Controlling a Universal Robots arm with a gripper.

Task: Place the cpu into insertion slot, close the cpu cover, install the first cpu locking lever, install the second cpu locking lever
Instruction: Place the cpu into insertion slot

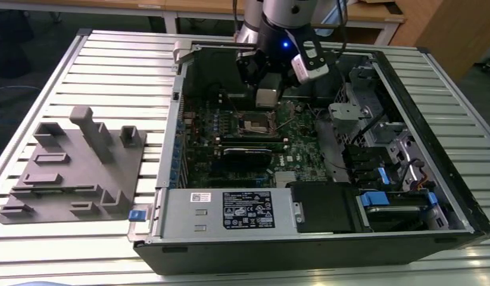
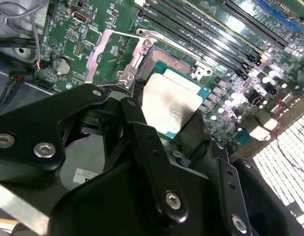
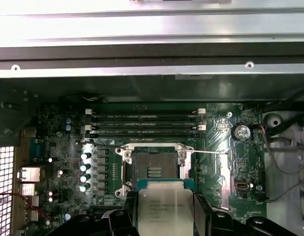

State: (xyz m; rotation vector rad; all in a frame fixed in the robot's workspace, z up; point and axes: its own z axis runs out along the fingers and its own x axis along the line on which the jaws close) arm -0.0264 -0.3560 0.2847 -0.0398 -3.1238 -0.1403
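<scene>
The single cpu (image 3: 164, 216), a light, stiff but probably fragile chip best taken by its opposite edges, was clamped that way in the one tool (image 3: 164, 204), which hung above the one open insertion slot (image 3: 152, 167) on the green motherboard (image 3: 215, 142) inside the computer case (image 1: 308, 250) on the counter (image 1: 86, 65).

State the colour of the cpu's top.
The cpu top is pale silver-grey; clearest in the second wrist view.

the cpu (image 3: 165, 212) hides part of the insertion slot (image 3: 154, 164).
</scene>
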